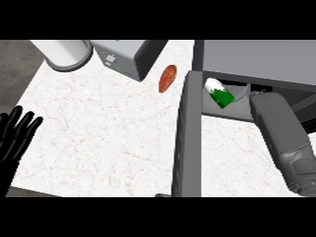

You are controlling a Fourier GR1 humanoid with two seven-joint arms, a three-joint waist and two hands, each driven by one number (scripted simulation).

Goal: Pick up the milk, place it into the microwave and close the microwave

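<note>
1. the milk [220, 96] sits tilted in the mouth of the microwave [269, 60], just inside the opening, so the carrying looks about done.
2. the right forearm [283, 139] reaches into that same opening beside the carton. the right hand itself does not show, so there is no telling whether it is grasping the milk or released.
3. the door [189, 139] stands wide open, edge-on toward the view. by the look of it, what is left is pulling the arm clear and swinging the door closed.
4. the left hand [6, 139] rests at the lower left edge, released, fingers straight and up, well apart from the door.
5. hard to make out: the cavity floor under the carton, and whether the milk is set down or held. the microwave's right side is cut off.
</note>
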